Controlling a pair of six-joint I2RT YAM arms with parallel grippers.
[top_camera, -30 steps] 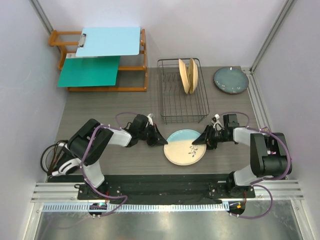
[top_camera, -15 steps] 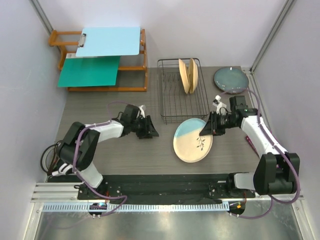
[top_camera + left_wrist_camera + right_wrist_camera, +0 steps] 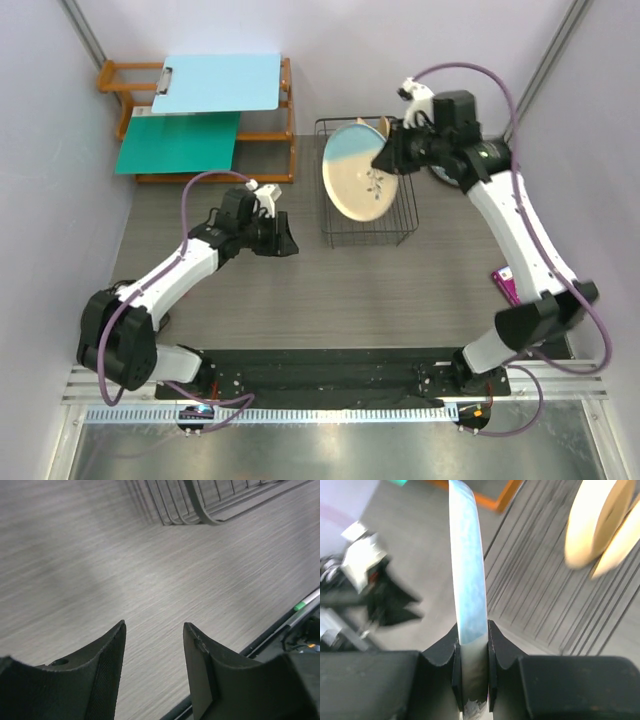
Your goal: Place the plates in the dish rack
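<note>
My right gripper [image 3: 386, 158] is shut on the rim of the cream plate with the light-blue band [image 3: 360, 172] and holds it tilted in the air over the black wire dish rack [image 3: 368, 236]. In the right wrist view the plate [image 3: 467, 555] stands edge-on between my pads [image 3: 472, 627], above the rack floor [image 3: 540, 600]. Two tan-orange plates [image 3: 595, 525] stand upright in the rack; only a sliver shows from the top [image 3: 384, 126]. The dark teal plate is hidden behind my right arm. My left gripper [image 3: 290, 244] is open and empty, low over the table left of the rack [image 3: 200, 510].
An orange wooden rack with two clipboards [image 3: 200, 110] stands at the back left. A small purple-red object [image 3: 505, 285] lies by the right wall. Grey walls close the sides and back.
My right arm has lifted the cream plate off the table and carried it back over the rack. My left gripper has pulled away to the left and back.
</note>
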